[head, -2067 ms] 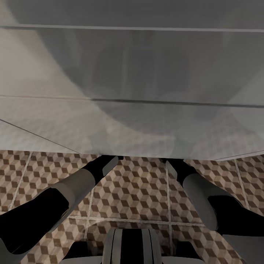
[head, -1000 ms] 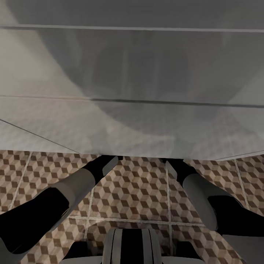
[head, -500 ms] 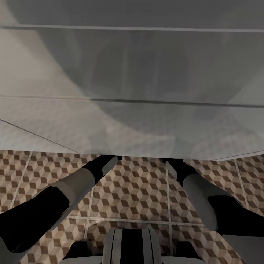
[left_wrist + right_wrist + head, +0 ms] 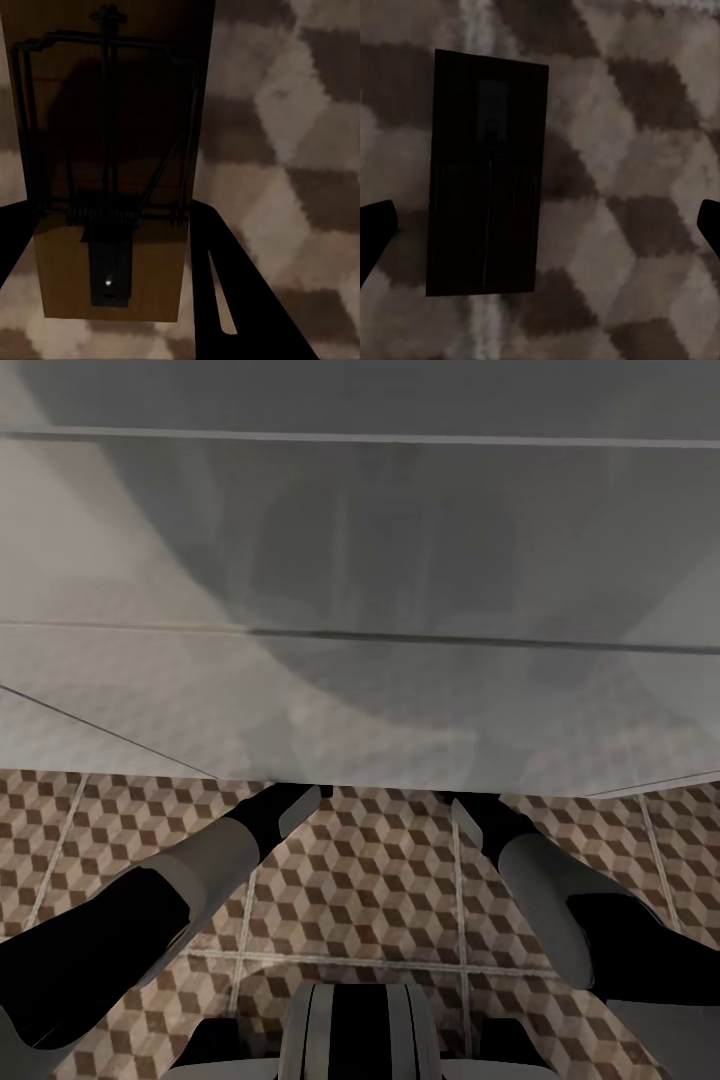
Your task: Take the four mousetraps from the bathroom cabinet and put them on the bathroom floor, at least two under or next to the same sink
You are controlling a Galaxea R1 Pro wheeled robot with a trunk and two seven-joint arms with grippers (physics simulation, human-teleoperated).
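Position: both arms reach forward and down under a wide pale grey-white surface point(image 4: 360, 610) that overhangs the bathroom floor point(image 4: 370, 880); whether this is the sink unit cannot be confirmed from here.
Left gripper point(image 4: 112, 300): the dark fingers point(image 4: 232, 300) stand on either side of a mousetrap point(image 4: 112, 187), whose brown board and wire spring lie between them. Contact cannot be judged, so whether the gripper pinches the board or stands loose around it cannot be told.
Left mousetrap location: against the cube-pattern tiles in the left wrist view; resting on the floor or held just above it is not decidable.
Right gripper point(image 4: 540, 232): spread wide, one fingertip point(image 4: 375, 232) at each edge of the right wrist view, nothing between them in contact.
Right mousetrap point(image 4: 487, 172): a dark rectangular board lying flat on the floor tiles, across a pale grout line, clear of both fingertips. Judged as already set down.
Done: one trap appears placed on the floor; a second is at or near the floor.
Left: release of the left trap, if held. The other two traps and the cabinet cannot be assessed from these views.
Caution: nearness to the sink remains unverified.
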